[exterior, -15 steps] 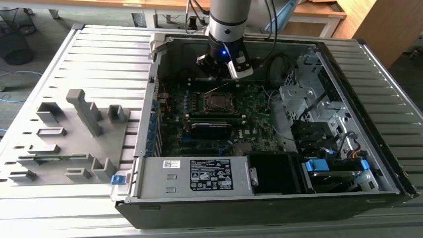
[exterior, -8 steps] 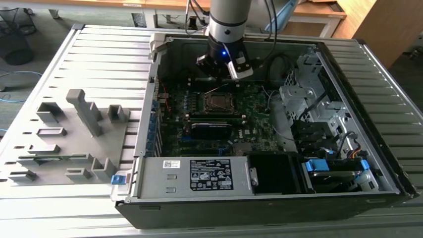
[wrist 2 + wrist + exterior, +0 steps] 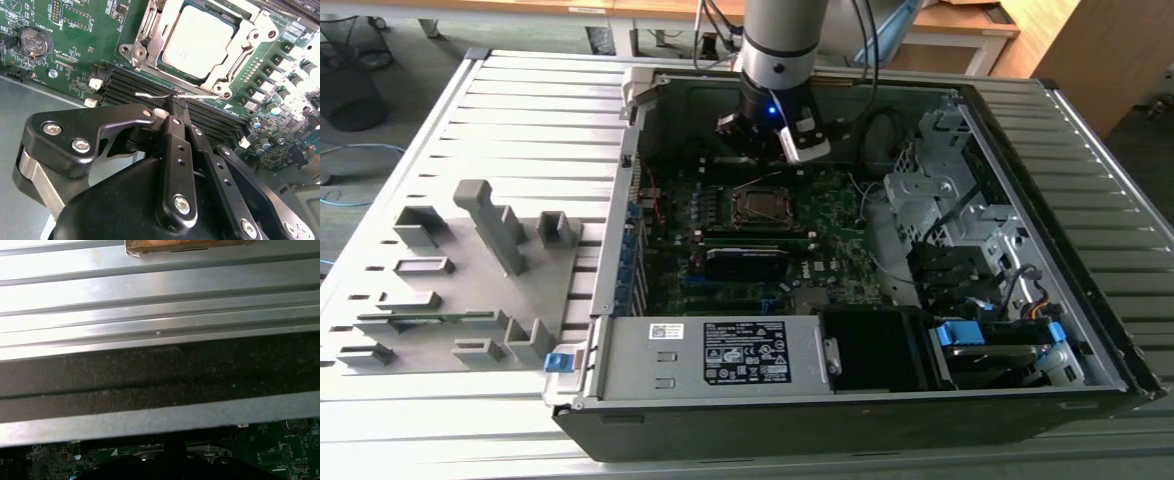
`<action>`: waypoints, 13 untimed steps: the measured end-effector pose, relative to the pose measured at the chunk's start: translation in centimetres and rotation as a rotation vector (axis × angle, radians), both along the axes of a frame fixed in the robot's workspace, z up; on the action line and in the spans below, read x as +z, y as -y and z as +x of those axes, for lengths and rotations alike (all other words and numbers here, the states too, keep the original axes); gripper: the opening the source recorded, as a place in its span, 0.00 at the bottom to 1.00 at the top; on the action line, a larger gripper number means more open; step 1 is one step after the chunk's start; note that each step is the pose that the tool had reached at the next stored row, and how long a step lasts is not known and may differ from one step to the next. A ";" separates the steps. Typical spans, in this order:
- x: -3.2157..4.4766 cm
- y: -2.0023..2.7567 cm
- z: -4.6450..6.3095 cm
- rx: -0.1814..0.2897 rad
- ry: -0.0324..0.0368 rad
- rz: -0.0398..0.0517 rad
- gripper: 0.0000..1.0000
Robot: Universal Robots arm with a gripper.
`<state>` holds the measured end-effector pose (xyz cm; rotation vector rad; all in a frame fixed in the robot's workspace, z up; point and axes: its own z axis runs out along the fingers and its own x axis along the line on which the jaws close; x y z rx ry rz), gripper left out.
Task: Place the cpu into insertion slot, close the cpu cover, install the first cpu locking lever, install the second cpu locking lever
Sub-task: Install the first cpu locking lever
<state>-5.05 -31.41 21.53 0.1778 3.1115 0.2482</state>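
1. Second wrist view: cpu (image 3: 199, 41) sits in its socket, cpu cover (image 3: 240, 56) flat around it.
2. Jaws together, tips at a thin wire lever (image 3: 150, 94).
3. Exterior view: white printed label (image 3: 744, 352) on power supply (image 3: 640, 362).

No print clear enough to copy.

Power supply (image 3: 634, 372): black label (image 3: 747, 352) with white lines and small signs, unreadable. White barcode sticker (image 3: 664, 331) just beside it, bars only.

Board (image 3: 75, 65), second wrist view: white codes next to the parts, too small to read. 1 triangle outline (image 3: 14, 6) near a corner. 1 solid triangle (image 3: 228, 106), white, at the socket corner.

Cpu (image 3: 200, 40): faint marks on top, unreadable.

First wrist view: white lettering (image 3: 292, 436) on the board, cannot be made out.
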 end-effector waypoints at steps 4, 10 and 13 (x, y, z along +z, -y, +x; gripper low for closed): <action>-0.09 0.00 0.2 0.000 0.0000 -0.0001 0.11; -0.25 0.00 0.4 0.000 0.0002 0.0001 0.11; -0.43 0.00 0.5 0.000 0.0000 0.0000 0.11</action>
